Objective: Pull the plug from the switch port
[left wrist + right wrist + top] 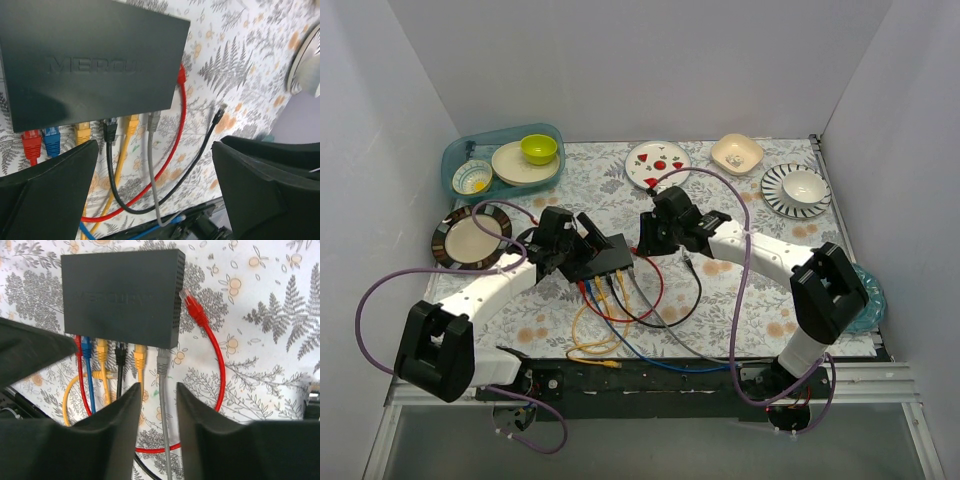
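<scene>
At the centre of a floral-patterned table [740, 300], a flat, matte dark-grey rectangular switch [605, 258] lies between two black end effectors, its socket edge facing the arm bases. Six plugs sit in that row: a red plug [77, 342], a blue plug [86, 346], a yellow plug [102, 349], a black plug [120, 354], a second yellow plug [139, 357] and a grey plug [163, 360]. A loose red plug [192, 305] lies just beside the switch's short side, and a loose black plug [220, 111] rests on the table apart from the box. The left end effector [155, 145] hovers over the socket edge, fingers spread wide, holding nothing. The right end effector [158, 387] hangs above the cables, fingers parted only narrowly; the grey cable [165, 440] shows in the gap with table visible either side, and nothing is gripped. Around the far side stand one teal plastic tub [455, 165] holding three dishes, one brown-rimmed plate [472, 238], one white plate with red motifs [657, 163], one cream bowl [737, 153] and one striped plate [775, 195] carrying a white bowl [803, 186].
</scene>
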You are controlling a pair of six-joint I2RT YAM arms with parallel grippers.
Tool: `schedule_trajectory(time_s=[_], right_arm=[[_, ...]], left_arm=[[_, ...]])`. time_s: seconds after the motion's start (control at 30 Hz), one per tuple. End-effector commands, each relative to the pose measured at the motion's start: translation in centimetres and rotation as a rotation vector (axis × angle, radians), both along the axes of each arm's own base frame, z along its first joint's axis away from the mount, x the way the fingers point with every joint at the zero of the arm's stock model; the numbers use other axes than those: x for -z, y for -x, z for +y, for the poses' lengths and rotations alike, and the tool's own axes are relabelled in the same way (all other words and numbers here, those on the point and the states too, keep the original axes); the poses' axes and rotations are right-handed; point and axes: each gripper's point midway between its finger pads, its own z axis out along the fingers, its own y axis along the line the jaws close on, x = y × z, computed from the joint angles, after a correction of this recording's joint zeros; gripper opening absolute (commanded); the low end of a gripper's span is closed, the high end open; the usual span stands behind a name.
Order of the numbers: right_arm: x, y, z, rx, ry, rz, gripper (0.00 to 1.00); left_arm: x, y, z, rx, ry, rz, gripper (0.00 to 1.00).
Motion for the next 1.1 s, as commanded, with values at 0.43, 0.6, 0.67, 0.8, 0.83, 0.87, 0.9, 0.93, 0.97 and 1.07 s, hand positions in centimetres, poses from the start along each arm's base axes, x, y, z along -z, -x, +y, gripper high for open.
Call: schedule_trajectory(time_s=[0.43,0.6,0.67,0.8,0.83,0.87,0.9,0.93,0.97,1.07], right_arm=[[1.6,4.6,-1.3,-0.106,-0.252,0.030,0.43],[1.1,3.9,0.7,-0.149,-0.346,0.067,0.44],[1.4,3.2,1.4,-0.153,-0.359,0.080,0.44],[2.2,2.4,2.4,-0.148,-0.400,0.122,0.45],[3.1,2.3,2.5,-0.146,-0.395,0.143,0.44],[3.1,2.0,2.6,-0.142,-0.404,0.147,0.45],[3.2,1.9,2.8,-0.142,-0.411,0.154,0.45],[4.0,1.8,2.8,-0.137,-0.401,0.171,0.44],[4.2,1.7,2.8,-0.134,-0.401,0.174,0.44],[5.1,1.2,2.5,-0.114,-0.393,0.192,0.43]], left_arm=[[-1.5,-4.4,-2.8,0.015,0.127,-0.103,0.41],[0.8,-4.8,-3.2,0.061,0.094,-0.054,0.21],[1.7,-4.6,-2.9,0.048,0.098,-0.034,0.17],[2.9,-4.5,-2.0,0.028,0.110,-0.010,0.14],[3.1,-4.7,-1.5,0.012,0.107,-0.006,0.14],[3.5,-4.7,-1.2,0.005,0.106,0.000,0.14],[3.7,-4.7,-0.9,-0.002,0.107,0.007,0.14],[4.1,-4.9,-0.5,-0.019,0.108,0.019,0.13],[4.4,-4.9,-0.2,-0.025,0.109,0.026,0.13],[4.8,-4.9,-0.1,-0.024,0.115,0.040,0.13]])
